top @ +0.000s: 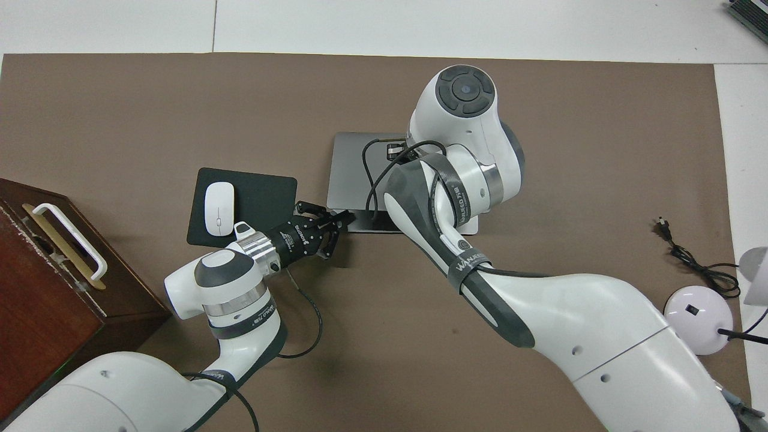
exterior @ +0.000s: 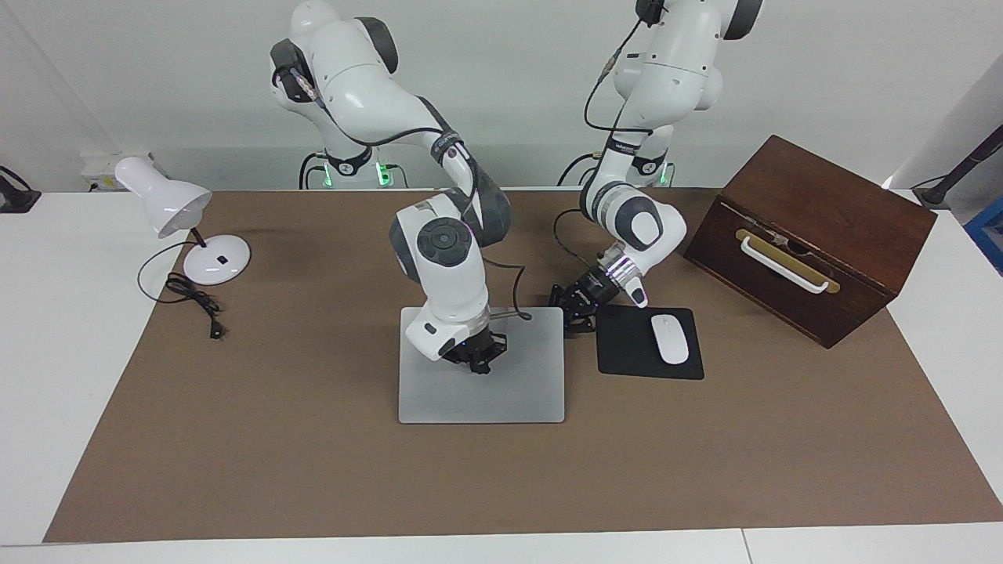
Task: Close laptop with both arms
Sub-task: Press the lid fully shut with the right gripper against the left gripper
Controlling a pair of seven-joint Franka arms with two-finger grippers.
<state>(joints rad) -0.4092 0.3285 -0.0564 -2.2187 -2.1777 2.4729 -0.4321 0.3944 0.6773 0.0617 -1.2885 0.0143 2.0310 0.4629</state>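
The silver-grey laptop [exterior: 517, 392] lies flat on the brown mat with its lid down; it also shows in the overhead view [top: 354, 174]. My right gripper [exterior: 479, 358] points straight down and hovers over the lid, in the half nearer the robots. In the overhead view the right wrist hides most of it [top: 394, 150]. My left gripper [exterior: 574, 315] is low over the mat, shut and empty. Its tips are at the laptop's corner nearest the left arm's base, which the overhead view also shows [top: 342, 221].
A black mouse pad [exterior: 627, 352] with a white mouse [exterior: 670, 338] lies beside the laptop toward the left arm's end. A dark wooden box [exterior: 815, 235] stands past it. A white desk lamp [exterior: 176, 211] and its cable [exterior: 192, 301] are at the right arm's end.
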